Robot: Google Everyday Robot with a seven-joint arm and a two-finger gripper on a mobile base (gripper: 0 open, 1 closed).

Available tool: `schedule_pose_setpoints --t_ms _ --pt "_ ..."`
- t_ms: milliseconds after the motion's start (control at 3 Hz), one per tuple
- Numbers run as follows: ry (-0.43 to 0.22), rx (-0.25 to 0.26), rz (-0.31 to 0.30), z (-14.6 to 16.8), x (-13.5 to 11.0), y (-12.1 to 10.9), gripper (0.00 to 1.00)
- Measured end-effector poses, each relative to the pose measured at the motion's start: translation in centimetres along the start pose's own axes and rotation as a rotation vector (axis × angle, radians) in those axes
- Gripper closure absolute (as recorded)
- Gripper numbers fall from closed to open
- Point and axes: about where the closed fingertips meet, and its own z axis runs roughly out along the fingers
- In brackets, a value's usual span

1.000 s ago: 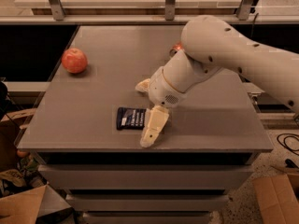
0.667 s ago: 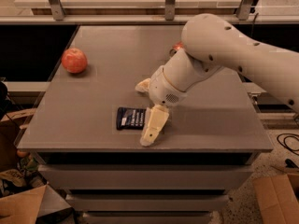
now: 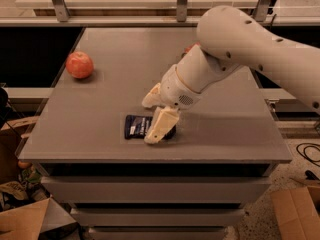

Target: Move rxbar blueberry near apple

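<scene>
The rxbar blueberry (image 3: 136, 126) is a dark navy wrapper lying flat near the front edge of the grey table (image 3: 115, 49). My gripper (image 3: 155, 113) hangs over the bar's right end with its cream fingers closing. One finger is behind the bar and the other finger (image 3: 160, 126) is in front, covering part of the wrapper. The gripper is closing and the bar rests on the table. The apple (image 3: 79, 65) is red-orange and sits at the table's far left, well apart from the bar.
A sliver of an orange-red object (image 3: 189, 48) shows behind my arm near the table's back edge. The arm's large white shell (image 3: 250, 44) spans the right side. Cardboard boxes (image 3: 25, 219) lie on the floor left and right. A rail with posts (image 3: 182, 1) runs behind the table.
</scene>
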Motion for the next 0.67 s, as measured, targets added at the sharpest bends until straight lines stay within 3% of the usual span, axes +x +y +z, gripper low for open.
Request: schedule_pose_setpoints --t_ms 333,667 --pt "0.0 0.0 0.0 -0.74 -0.53 -0.05 1.0" --pt "0.0 0.0 0.0 -0.85 -0.6 -0.06 1.0"
